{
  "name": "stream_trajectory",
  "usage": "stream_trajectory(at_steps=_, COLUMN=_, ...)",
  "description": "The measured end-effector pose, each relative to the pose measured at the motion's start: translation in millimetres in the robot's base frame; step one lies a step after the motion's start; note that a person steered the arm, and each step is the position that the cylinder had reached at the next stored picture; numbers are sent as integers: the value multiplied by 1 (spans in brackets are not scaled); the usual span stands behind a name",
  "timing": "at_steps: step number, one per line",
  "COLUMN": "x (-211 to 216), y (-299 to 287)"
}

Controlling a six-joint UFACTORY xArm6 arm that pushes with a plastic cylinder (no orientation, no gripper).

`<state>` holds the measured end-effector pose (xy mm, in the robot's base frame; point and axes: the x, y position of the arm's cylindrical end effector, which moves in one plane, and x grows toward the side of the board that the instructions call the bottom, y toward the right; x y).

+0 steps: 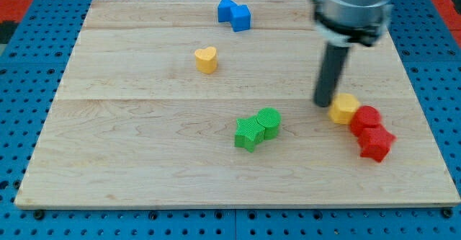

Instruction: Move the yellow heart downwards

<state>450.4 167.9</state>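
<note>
With no pincer, just a rod, the tip (323, 103) should go behind the far-left small yellow heart block (206, 59) and push it nearer.

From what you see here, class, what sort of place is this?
Probably a robotics lab bench: a wooden board lies on blue perforated panel, small blocks like the yellow heart are scattered on it, and my tip is beside another yellow block.

High front view over board (144, 175)
</note>
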Motion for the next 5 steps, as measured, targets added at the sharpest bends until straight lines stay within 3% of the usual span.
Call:
stream_trajectory(at_steps=1, x=-26, y=-61)
stream_trajectory(at_steps=2, x=-91, y=-99)
stream_trajectory(at_steps=3, x=-111, y=-214)
stream_trajectory(at_steps=4, x=-114, y=-284)
stream_trajectory(at_steps=5, x=-86, y=-304)
